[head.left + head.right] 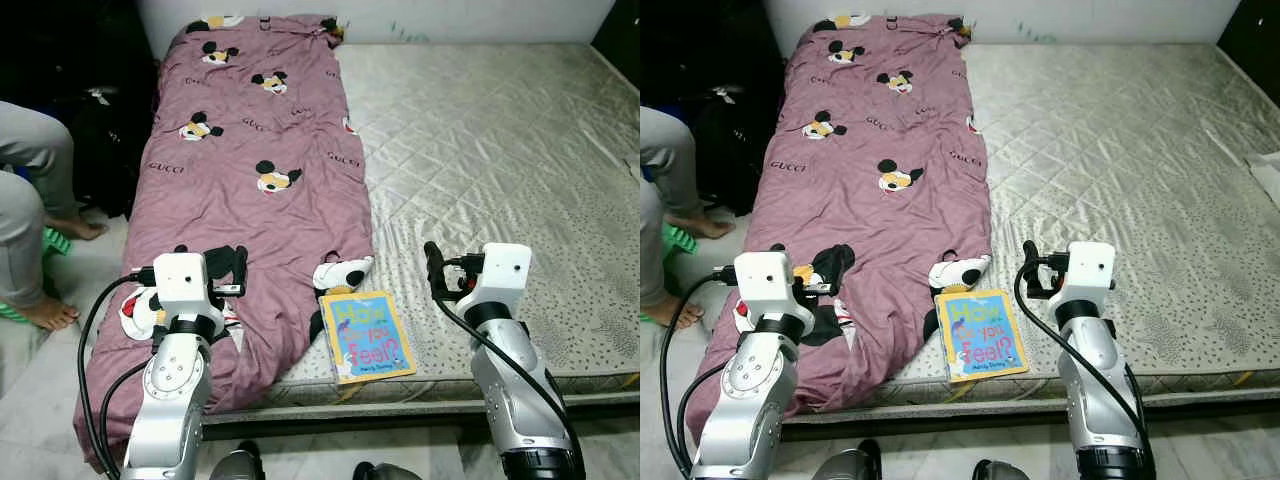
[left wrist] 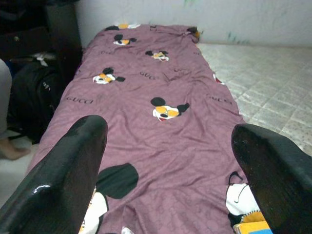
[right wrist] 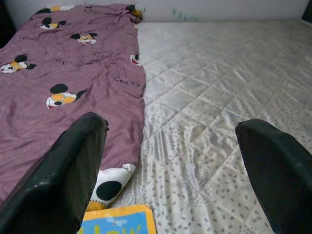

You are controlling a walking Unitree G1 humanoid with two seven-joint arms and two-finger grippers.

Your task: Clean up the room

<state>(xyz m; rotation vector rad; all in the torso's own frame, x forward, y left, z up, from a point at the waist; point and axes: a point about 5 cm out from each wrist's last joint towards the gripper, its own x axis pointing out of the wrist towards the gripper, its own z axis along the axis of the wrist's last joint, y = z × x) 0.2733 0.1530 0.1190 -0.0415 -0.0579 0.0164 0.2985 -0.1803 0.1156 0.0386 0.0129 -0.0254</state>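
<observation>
left tool [image 2: 165,170] spread wide over the mauve blanket [image 1: 250,170] | right tool [image 3: 170,170] wide above the mattress [image 1: 500,150] | book [image 1: 366,335] at the bed's near edge, between both arms

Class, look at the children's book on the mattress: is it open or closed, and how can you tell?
Closed. The book lies flat near the mattress's front edge with its whole front cover and title facing up; no inside pages show. A corner of the purple blanket lies beside it.

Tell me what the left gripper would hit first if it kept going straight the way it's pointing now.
Most likely the purple blanket. The left gripper is open and aimed along it, low over the cloth, so it should touch fabric before anything else, though depth is hard to judge.
</observation>
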